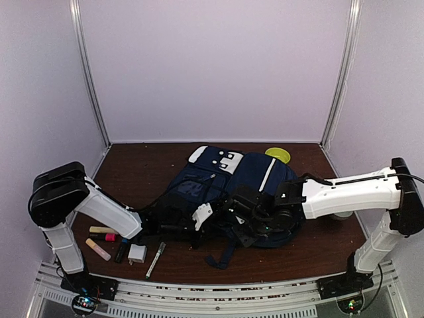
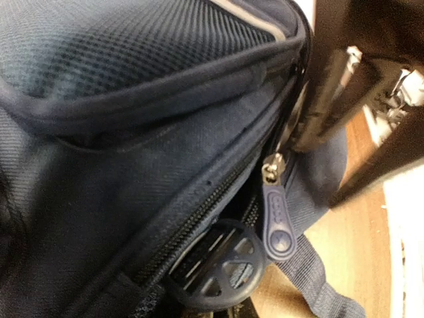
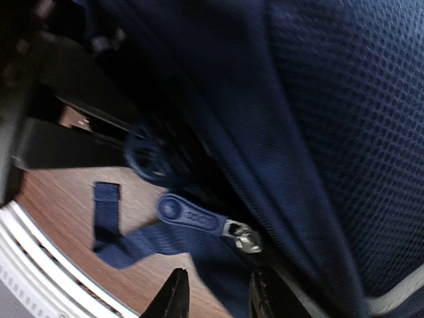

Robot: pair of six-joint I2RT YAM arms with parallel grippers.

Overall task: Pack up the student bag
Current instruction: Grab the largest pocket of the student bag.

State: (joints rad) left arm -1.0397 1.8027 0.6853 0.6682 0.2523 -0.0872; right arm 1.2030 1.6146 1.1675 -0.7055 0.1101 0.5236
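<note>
Right gripper [image 3: 218, 298] fingertips flank navy fabric at the frame's bottom edge; whether they pinch it, I cannot tell. Left gripper [image 1: 201, 217] sits against the lower left side of the student bag [image 1: 255, 173], which lies mid-frame, and its jaws are hidden.

student bag [image 1: 255, 173]: is lying mid-table, between the two arms, its top end pointing toward the back wall.
round dish [image 1: 277, 155]: is sitting behind the bag's right rear corner.
left gripper [image 1: 201, 225]: is reaching in from the left, against the bag's near edge.
right gripper [image 1: 244, 230]: is reaching in from the right, just beside the left gripper.
zipper pull [image 2: 278, 225]: is hanging off the bag's near edge.
strap [image 1: 222, 255]: is trailing from the bag toward the near table edge.
markers [image 1: 98, 249]: are lying clustered at front left.
small block [image 1: 137, 253]: is sitting between the markers and the pen [image 1: 156, 259].
</note>
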